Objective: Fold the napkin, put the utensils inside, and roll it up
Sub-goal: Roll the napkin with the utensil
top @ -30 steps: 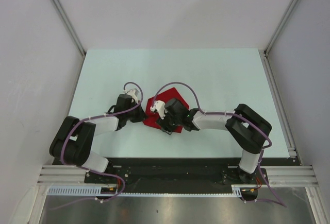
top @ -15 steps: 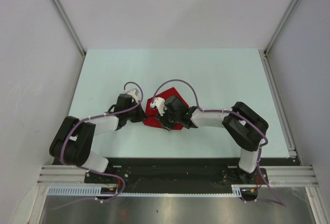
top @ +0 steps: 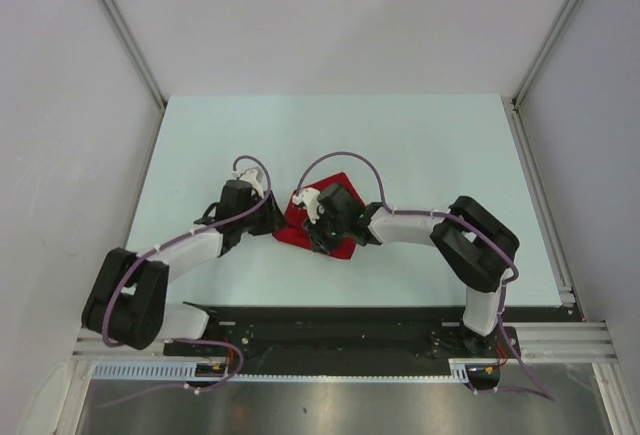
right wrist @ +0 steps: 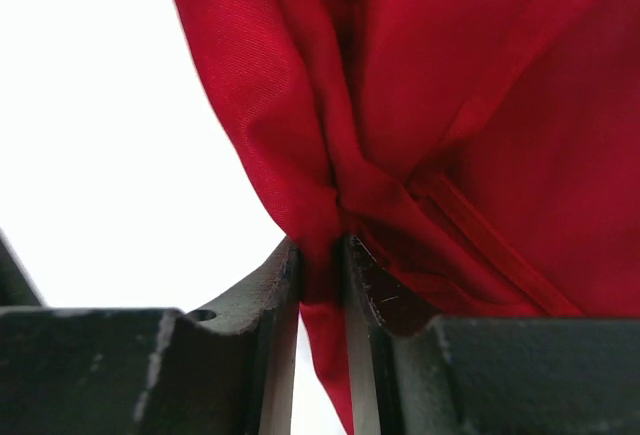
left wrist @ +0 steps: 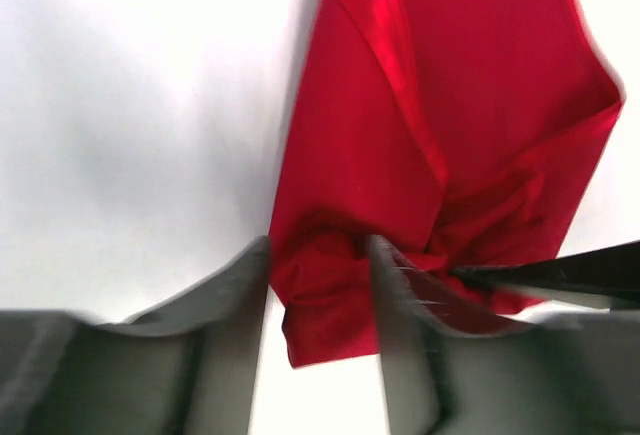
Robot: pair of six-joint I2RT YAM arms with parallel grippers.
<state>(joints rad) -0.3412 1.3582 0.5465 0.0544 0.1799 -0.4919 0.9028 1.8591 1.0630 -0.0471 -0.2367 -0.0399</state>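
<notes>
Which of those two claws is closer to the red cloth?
Right. The right gripper pinches a fold of the napkin; the left gripper sits open at its left edge, a bunched corner between the fingers.

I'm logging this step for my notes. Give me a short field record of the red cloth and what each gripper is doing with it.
napkin: red, partly folded and bunched at one end, lying on the pale table
left gripper: open, fingers either side of the bunched corner, not clamped on it
right gripper: shut on the napkin, a gathered fold pinched between its fingers
arms: both meet at the napkin, left from the left side, right from the right
</notes>
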